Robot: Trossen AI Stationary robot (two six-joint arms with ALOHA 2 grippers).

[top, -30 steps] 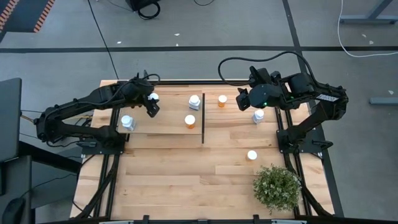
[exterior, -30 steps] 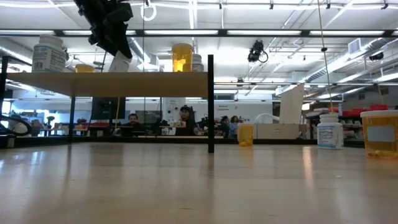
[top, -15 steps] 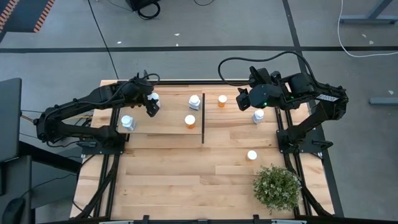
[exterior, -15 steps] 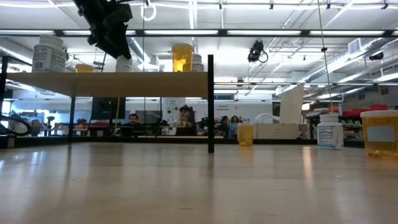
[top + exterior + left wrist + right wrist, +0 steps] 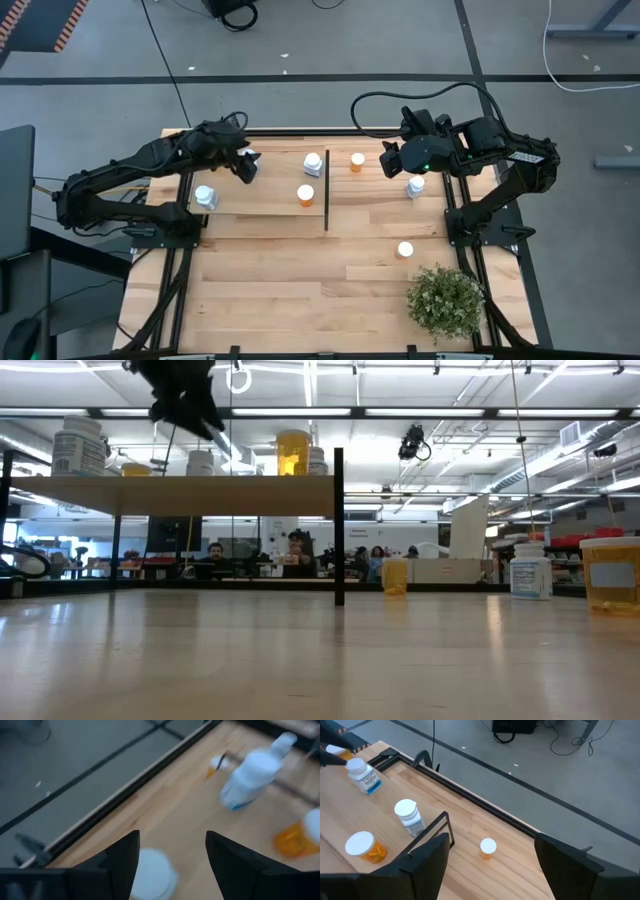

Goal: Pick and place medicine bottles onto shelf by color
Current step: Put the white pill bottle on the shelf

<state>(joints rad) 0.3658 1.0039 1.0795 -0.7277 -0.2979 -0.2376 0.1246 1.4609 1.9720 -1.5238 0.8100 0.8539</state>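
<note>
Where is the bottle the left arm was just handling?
In the high view the white bottle stands on the shelf at its far left corner, beside the open left pincer; the left wrist view shows its cap between that pincer's fingers.

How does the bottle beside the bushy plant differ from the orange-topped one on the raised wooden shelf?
The bottle by the plant shows a white cap from above; the shelf bottle shows orange. The first stands on the bare tabletop, near the potted plant, on the right arm's side; the second stands on the raised shelf, close to its black divider, on the left arm's side. Both are small, round, upright, and untouched by either claw.
</note>
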